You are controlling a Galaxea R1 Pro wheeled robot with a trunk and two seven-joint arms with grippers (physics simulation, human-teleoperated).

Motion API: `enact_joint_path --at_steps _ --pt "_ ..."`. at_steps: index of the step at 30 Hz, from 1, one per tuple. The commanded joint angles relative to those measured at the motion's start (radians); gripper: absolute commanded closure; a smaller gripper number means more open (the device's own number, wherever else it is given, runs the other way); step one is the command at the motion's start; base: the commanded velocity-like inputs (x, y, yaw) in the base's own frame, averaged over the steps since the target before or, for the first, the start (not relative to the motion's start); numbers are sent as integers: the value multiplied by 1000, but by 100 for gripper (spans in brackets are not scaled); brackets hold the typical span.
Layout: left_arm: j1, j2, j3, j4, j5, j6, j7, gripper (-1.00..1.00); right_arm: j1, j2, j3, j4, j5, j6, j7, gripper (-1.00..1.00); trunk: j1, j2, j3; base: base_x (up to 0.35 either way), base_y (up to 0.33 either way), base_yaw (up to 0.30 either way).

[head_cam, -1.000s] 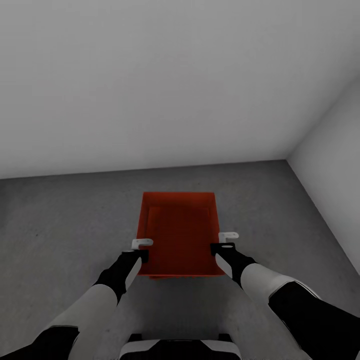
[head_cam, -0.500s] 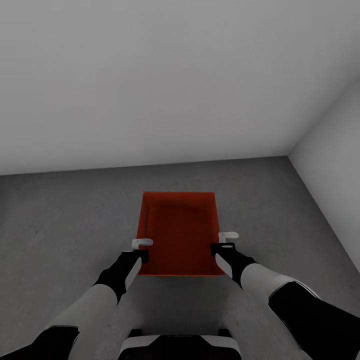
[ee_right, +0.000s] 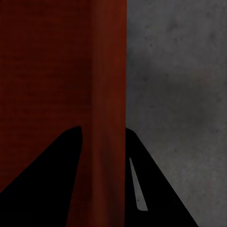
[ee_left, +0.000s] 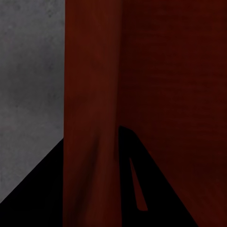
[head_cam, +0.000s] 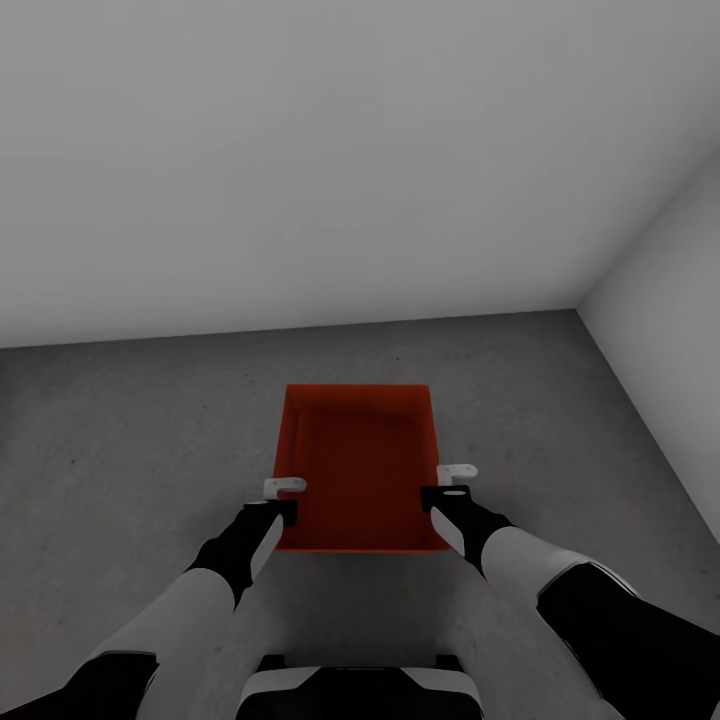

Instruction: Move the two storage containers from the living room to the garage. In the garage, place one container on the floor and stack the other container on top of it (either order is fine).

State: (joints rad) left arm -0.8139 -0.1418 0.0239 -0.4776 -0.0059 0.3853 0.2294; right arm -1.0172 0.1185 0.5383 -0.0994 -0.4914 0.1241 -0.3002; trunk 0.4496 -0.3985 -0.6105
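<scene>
Each hand pinches a side wall of the orange bin: left hand (head_cam: 284, 497) on the left wall, right hand (head_cam: 446, 482) on the right. Over the last second the inner bin outline has merged with the bin (head_cam: 357, 470), suggesting it has settled into the one below on the garage floor (head_cam: 120, 450); releasing seems next.

A bare garage-like room, rendered in simulation. The floor (head_cam: 120, 450) across the lower half of the frame is dark grey, mottled concrete, rough and unfinished. A plain white-grey wall (head_cam: 330, 150) fills the upper half, meeting a second plain wall (head_cam: 665, 330) at a corner on the right edge. There is no trim or decoration on any surface.
</scene>
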Motion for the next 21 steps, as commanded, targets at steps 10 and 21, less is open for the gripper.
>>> enact_joint_path --at_steps 10,21 --pt "-1 -1 -10 -15 17 1 2 100 0 0 60 3 -24 6 -7 100 0 -2 -1 0 0 0" --pt "-1 -1 -10 -15 17 1 2 100 0 0 60 3 -24 7 -7 100 0 -2 -1 0 0 0"
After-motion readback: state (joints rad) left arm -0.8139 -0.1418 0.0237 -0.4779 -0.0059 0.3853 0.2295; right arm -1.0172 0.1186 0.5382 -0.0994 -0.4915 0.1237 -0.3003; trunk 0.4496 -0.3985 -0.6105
